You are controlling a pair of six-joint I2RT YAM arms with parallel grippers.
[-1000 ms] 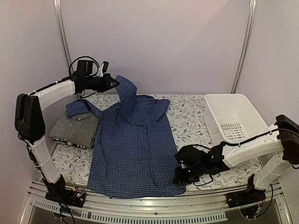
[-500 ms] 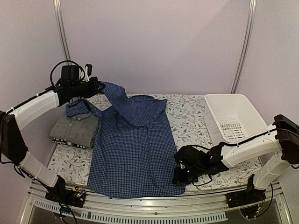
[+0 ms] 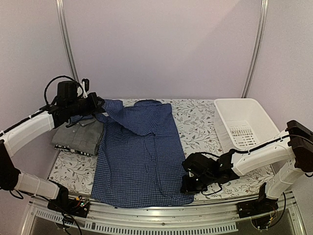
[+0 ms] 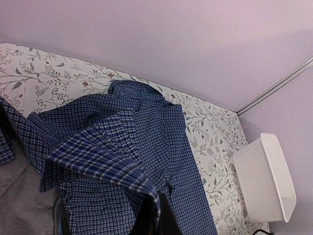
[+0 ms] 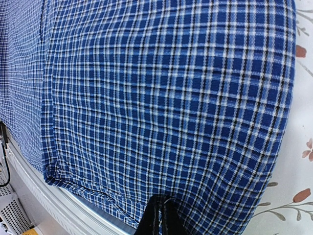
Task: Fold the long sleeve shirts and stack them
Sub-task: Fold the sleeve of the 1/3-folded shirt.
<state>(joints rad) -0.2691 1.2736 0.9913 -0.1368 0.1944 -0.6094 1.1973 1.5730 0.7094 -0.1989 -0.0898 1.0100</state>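
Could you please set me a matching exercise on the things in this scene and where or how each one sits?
1. blue checked shirt
2. grey shirt
3. white basket
4. right end effector

a. folded, far left
b. standing at the right side
c. shut on a blue hem at the near edge
d. spread flat across the middle

Pairs: 1-d, 2-a, 3-b, 4-c

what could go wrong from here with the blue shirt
The left gripper holds a flap of the blue shirt raised beside the folded grey shirt; released there, it could drape over that stack. The right gripper pinches the hem by the front edge of the table; a pull might drag cloth off.
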